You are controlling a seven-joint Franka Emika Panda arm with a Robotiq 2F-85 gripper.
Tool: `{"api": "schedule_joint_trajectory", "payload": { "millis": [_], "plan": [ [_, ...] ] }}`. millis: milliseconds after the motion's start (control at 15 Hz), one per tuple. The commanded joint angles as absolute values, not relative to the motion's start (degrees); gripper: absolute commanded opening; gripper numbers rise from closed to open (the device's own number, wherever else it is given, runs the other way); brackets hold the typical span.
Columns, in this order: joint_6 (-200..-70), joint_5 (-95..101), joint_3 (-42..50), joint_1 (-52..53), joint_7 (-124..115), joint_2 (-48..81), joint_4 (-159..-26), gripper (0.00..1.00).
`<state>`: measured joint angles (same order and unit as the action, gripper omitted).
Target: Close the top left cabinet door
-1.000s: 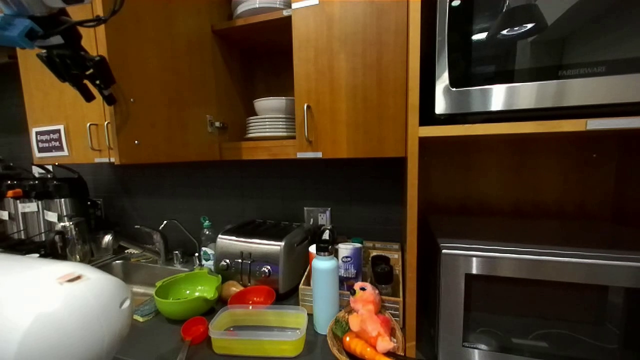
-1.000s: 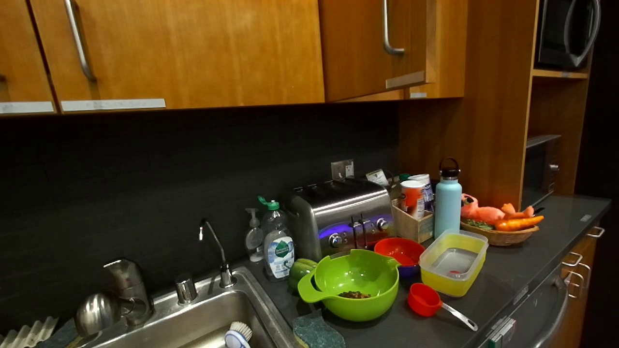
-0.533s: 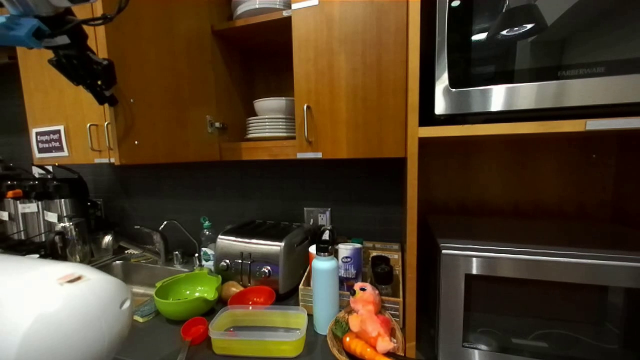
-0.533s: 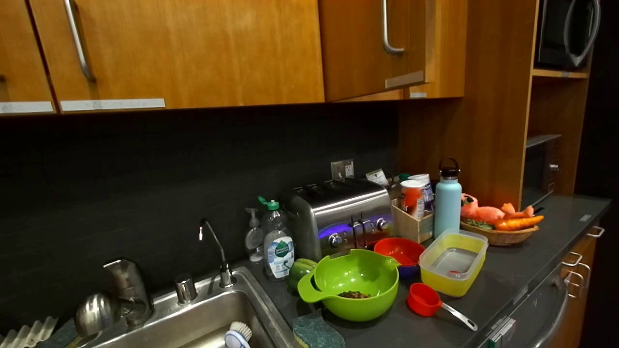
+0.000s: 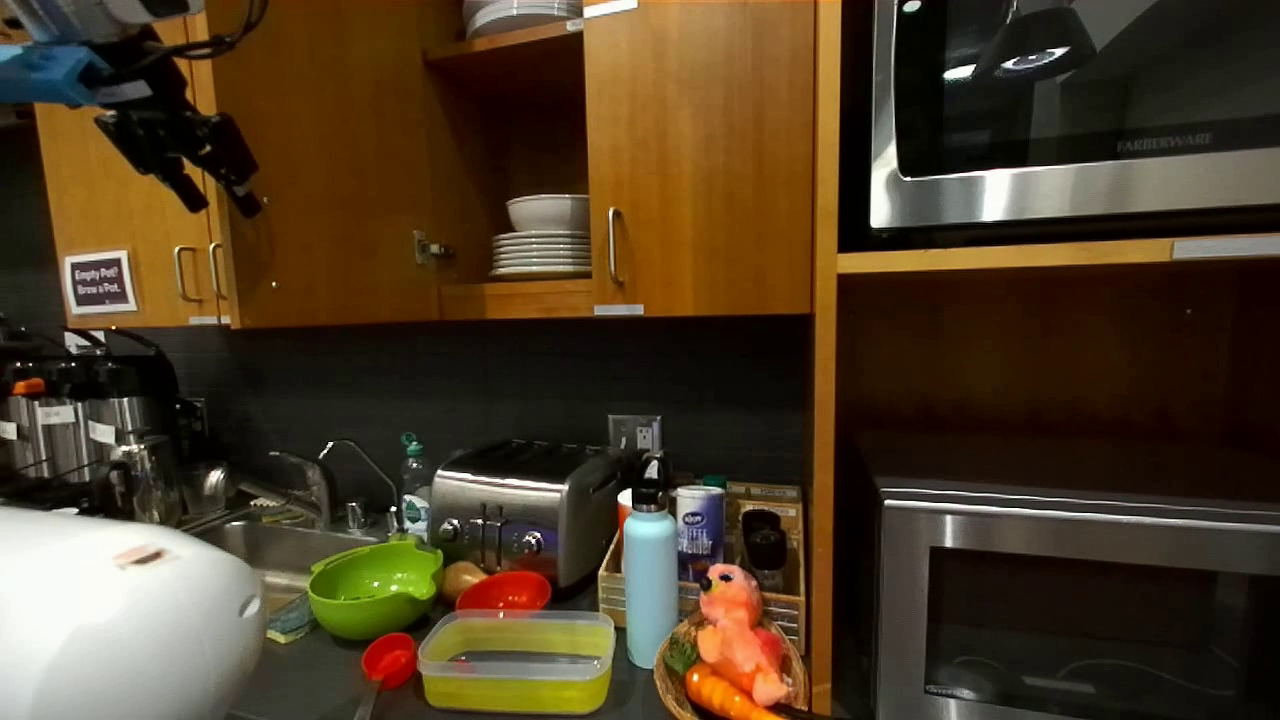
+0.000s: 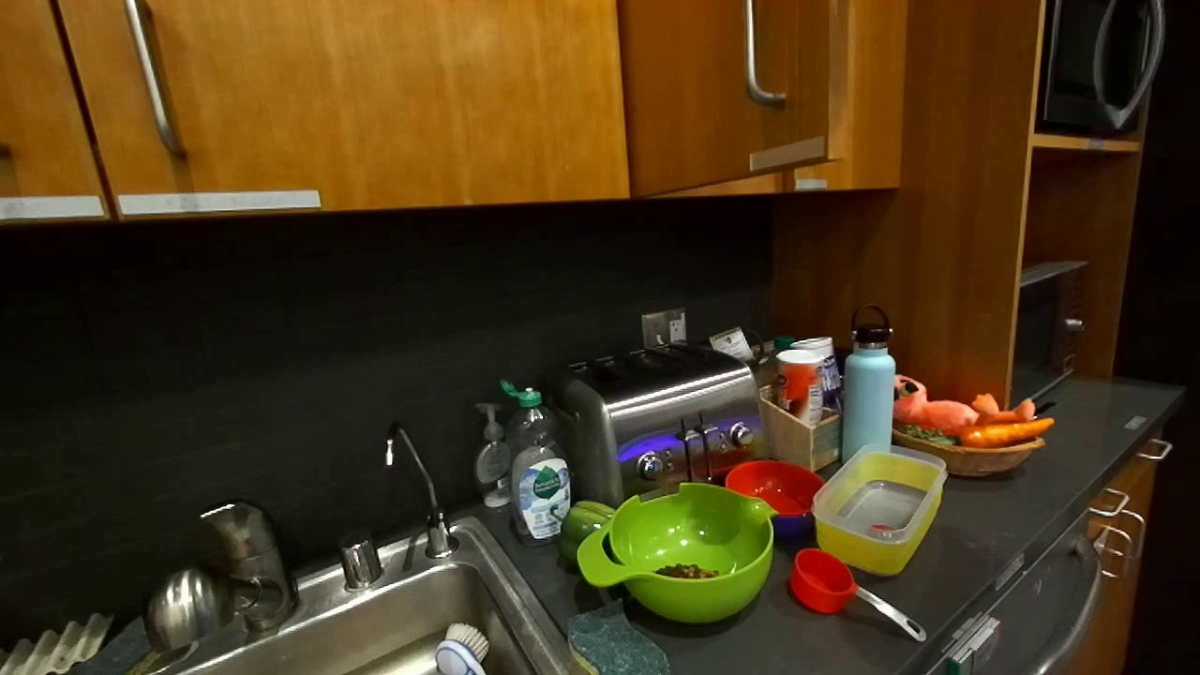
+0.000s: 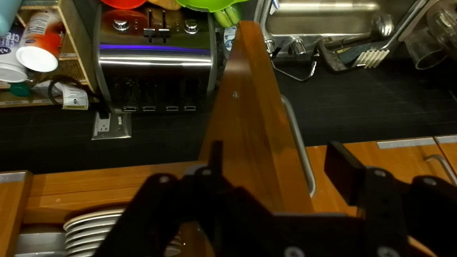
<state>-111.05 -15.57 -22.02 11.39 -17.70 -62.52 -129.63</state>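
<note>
Above one counter (image 6: 1003,502), one two-fingered pincer (image 5: 222,205) gapes near one open cabinet door (image 5: 325,180).

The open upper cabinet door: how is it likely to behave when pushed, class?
The open door will probably move stiffly, being a flat wooden panel. It should swing rather than slide, given the metal hinge at its edge. The hand might slip slightly on its smooth-looking face.

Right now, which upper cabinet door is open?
The top left cabinet door, swung out, exposing stacked plates; the other upper doors in view are shut.
</note>
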Motion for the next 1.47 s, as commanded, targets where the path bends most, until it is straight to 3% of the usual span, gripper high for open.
{"api": "schedule_joint_trajectory", "payload": {
  "millis": [0, 667, 733, 867, 1400],
  "plan": [
    [-111.11, -14.15, -21.45, 10.93, -16.12, -63.6, -131.4, 1.0],
    [-114.53, -9.63, -21.64, 11.68, -11.43, -63.57, -135.08, 1.0],
    [-114.85, -9.49, -21.6, 11.87, -11.01, -63.58, -135.29, 0.8],
    [-115.13, -9.48, -21.63, 12.2, -10.52, -63.62, -135.46, 0.68],
    [-115.06, -8.99, -21.56, 12.43, -10.4, -64.69, -135.76, 0.06]
  ]
}}
